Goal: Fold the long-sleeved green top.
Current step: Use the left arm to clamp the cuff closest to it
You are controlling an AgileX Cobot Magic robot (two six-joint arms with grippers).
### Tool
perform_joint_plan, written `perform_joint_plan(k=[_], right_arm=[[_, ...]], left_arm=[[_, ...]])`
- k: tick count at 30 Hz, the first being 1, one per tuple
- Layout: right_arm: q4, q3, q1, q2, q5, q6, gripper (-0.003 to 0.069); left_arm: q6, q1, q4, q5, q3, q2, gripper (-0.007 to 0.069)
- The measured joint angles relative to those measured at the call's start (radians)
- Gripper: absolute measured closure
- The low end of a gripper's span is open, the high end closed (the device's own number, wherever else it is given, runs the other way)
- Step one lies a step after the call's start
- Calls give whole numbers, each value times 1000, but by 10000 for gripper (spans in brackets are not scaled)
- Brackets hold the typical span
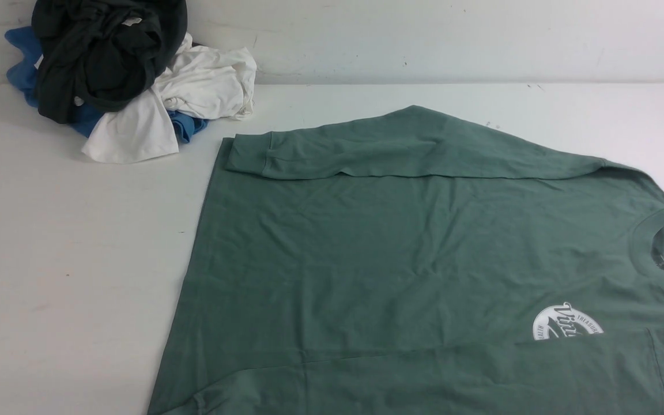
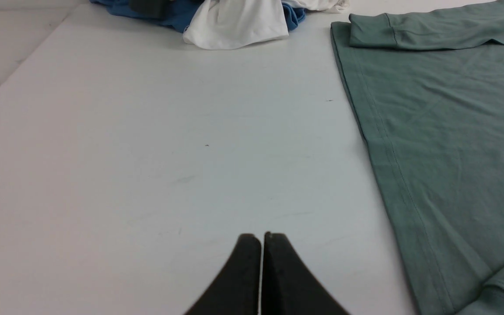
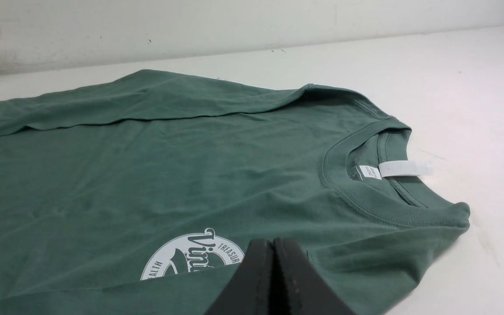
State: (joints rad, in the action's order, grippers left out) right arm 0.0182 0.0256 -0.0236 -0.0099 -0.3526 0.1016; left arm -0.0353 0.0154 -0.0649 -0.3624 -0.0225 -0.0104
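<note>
The green long-sleeved top [image 1: 401,259] lies flat, both sleeves folded inward.

White table [image 1: 67,259], matte, lightly scuffed, bare directly ahead of the left gripper [image 2: 261,238]. Green long-sleeved top [image 1: 412,259] spread flat, front up, far sleeve folded across the body. It lies beneath the right gripper [image 3: 274,245] and to the right of the left one. Heap of garments [image 1: 124,75], dark, white and blue, sits well ahead of the left gripper, near the top's hem corner but apart from it.
</note>
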Motion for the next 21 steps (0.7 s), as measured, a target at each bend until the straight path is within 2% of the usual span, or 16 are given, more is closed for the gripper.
perform_joint_plan(k=[10, 13, 16, 17, 20, 21], right_arm=[[0, 0, 0, 0, 0, 0, 673], [-9, 0, 0, 0, 0, 1, 673], [-83, 0, 0, 0, -2, 24, 673], [-90, 0, 0, 0, -2, 25, 673], [-233, 0, 0, 0, 2, 73, 673], [-289, 0, 0, 0, 5, 92, 673]], left_arm=[[0, 0, 6, 2, 0, 0, 631], [35, 0, -23, 17, -1, 0, 631], [186, 0, -243, 49, -3, 0, 631], [186, 0, -243, 49, -3, 0, 631], [386, 0, -597, 71, -4, 0, 631], [409, 0, -658, 76, -4, 0, 631]])
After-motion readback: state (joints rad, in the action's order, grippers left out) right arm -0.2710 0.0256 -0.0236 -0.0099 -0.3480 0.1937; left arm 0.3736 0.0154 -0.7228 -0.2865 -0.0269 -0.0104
